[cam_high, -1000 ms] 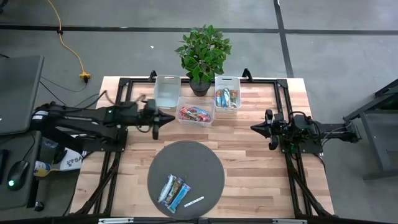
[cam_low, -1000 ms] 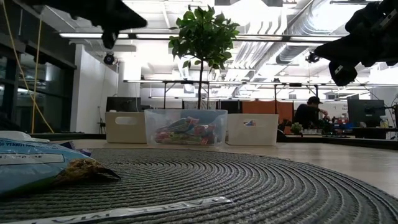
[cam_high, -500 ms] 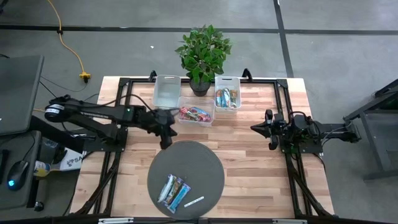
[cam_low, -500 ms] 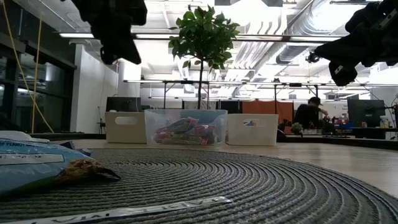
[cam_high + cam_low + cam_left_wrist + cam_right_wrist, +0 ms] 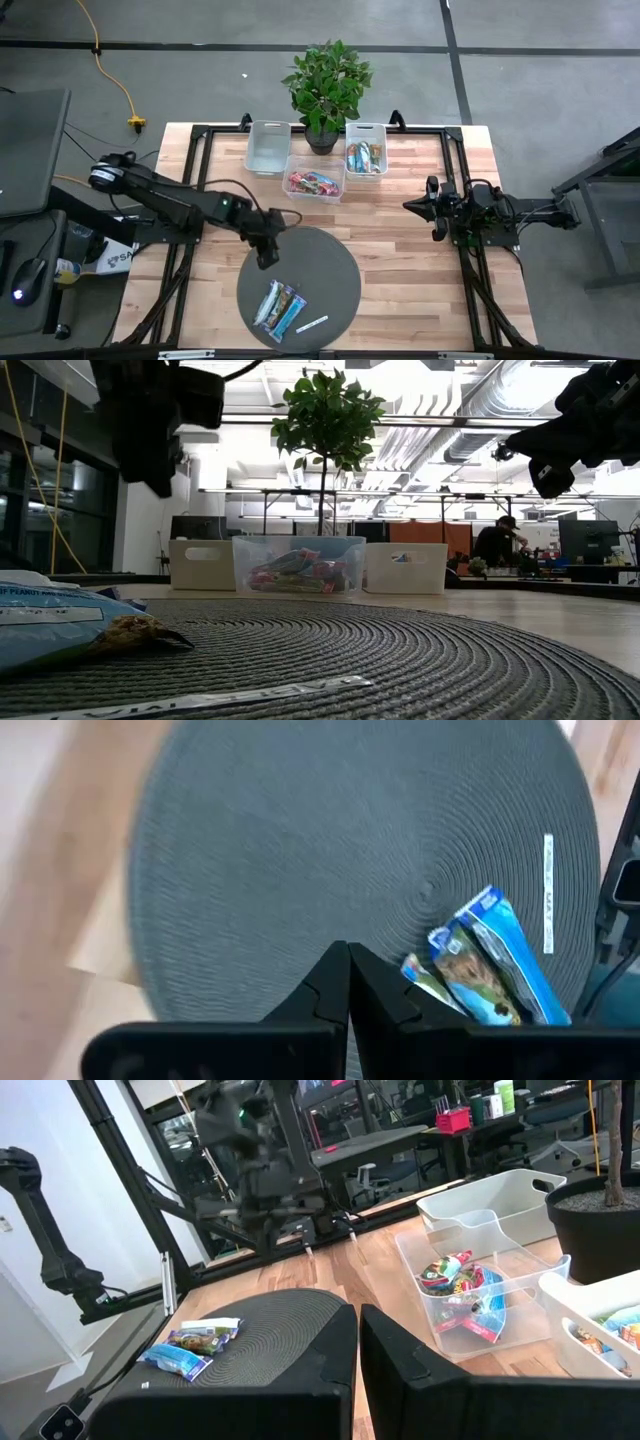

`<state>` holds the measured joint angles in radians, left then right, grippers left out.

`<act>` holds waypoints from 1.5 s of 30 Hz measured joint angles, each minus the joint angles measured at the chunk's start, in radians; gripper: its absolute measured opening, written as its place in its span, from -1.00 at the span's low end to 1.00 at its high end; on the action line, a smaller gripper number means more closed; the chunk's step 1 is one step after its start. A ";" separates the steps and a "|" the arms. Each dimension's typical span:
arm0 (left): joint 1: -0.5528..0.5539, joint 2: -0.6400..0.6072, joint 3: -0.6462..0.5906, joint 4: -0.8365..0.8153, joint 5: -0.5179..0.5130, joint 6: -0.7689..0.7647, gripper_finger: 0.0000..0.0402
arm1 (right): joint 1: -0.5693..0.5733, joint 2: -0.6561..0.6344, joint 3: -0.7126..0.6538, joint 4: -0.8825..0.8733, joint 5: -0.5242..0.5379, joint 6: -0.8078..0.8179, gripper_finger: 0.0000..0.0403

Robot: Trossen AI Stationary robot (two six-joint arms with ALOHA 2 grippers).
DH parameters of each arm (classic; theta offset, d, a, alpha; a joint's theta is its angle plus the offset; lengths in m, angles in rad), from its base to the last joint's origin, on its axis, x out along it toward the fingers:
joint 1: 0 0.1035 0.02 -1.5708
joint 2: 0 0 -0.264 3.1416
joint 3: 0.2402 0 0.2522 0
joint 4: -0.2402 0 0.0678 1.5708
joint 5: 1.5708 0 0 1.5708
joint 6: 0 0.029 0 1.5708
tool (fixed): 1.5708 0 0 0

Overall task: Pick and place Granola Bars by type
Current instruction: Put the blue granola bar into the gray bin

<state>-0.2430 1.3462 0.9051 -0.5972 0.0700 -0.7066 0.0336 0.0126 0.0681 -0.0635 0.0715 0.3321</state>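
From above, the left gripper [image 5: 264, 256] hangs over the upper left edge of the round grey mat [image 5: 325, 255], its arm reaching in across the table [image 5: 400, 260]. The left wrist view shows what the overhead one cannot: the two fingers [image 5: 330, 990] pressed together with nothing between them, pointing down at bare mat just short of the bars.

Three bars [image 5: 279, 306] lie side by side on the near part of the mat, one pale, one brown, one blue, with a thin white strip [image 5: 312, 324] just beside them. The wrist view brings out the blue wrapper's printing and a brown bar tucked against it. In the low view only the blue bar's end [image 5: 60, 628] and a crumpled tan end show at the left edge, with the strip lying flat in front.

Three bins stand at the far edge by a potted plant [image 5: 326, 85]: the left bin [image 5: 268, 147] looks empty from above, the middle bin [image 5: 314, 183] holds red and pink bars, the right bin [image 5: 365, 152] holds blue and orange ones. The low view shows the middle bin's contents through its clear wall, but the white walls of the other two hide theirs.

The right gripper [image 5: 432, 208] waits above the table's right side, well away from the mat; its own wrist view shows its fingers [image 5: 320, 1365] closed together, empty
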 joint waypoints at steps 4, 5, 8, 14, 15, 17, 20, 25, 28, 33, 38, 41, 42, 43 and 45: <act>-0.047 0.054 0.011 0.017 0.019 -0.064 -1.00 | 0.000 0.000 0.000 0.000 0.000 0.000 -1.00; -0.057 0.076 0.025 0.016 0.026 -0.072 -1.00 | 0.000 0.000 0.000 0.000 0.000 0.000 -1.00; -0.081 0.144 0.095 0.008 0.059 -0.085 -1.00 | 0.000 0.000 0.000 0.000 0.000 0.000 -1.00; -0.119 0.290 0.274 0.006 0.081 -0.138 -1.00 | 0.000 0.000 0.000 0.001 0.000 0.000 -1.00; -0.126 0.313 0.305 0.000 0.080 -0.141 -1.00 | 0.000 0.001 0.000 0.002 0.000 0.000 -1.00; -0.136 0.356 0.360 0.002 0.078 -0.159 -1.00 | 0.000 0.001 0.000 0.000 0.000 0.000 -1.00; -0.145 0.418 0.422 0.004 0.087 -0.164 -1.00 | 0.000 0.005 0.000 -0.002 0.000 0.000 -1.00; -0.158 0.500 0.486 -0.007 0.129 -0.159 -1.00 | 0.000 0.011 0.000 0.000 0.000 0.000 -1.00; -0.160 0.534 0.506 -0.044 0.177 -0.161 -1.00 | 0.000 0.016 0.000 0.001 0.000 0.000 -1.00; -0.192 0.548 0.512 -0.232 0.136 -0.156 -1.00 | 0.000 0.020 0.000 -0.008 0.000 0.000 -1.00; -0.223 0.548 0.510 -0.487 0.089 0.066 -1.00 | 0.000 0.020 0.000 -0.007 0.000 0.000 -1.00; -0.243 0.548 0.510 -0.534 0.078 0.235 -1.00 | 0.000 0.020 0.000 -0.007 0.000 0.000 -1.00; -0.249 0.548 0.510 -0.542 0.084 0.298 -1.00 | 0.000 0.020 0.000 -0.007 0.000 0.000 -1.00; -0.255 0.548 0.510 -0.540 0.102 0.361 -1.00 | 0.000 0.020 0.000 -0.006 0.000 0.000 -1.00; -0.267 0.543 0.510 -0.533 0.151 0.500 -1.00 | 0.000 0.020 0.000 -0.008 0.000 0.000 -1.00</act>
<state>-0.5097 1.8889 1.4155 -1.1304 0.2211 -0.2071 0.0338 0.0330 0.0685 -0.0711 0.0719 0.3321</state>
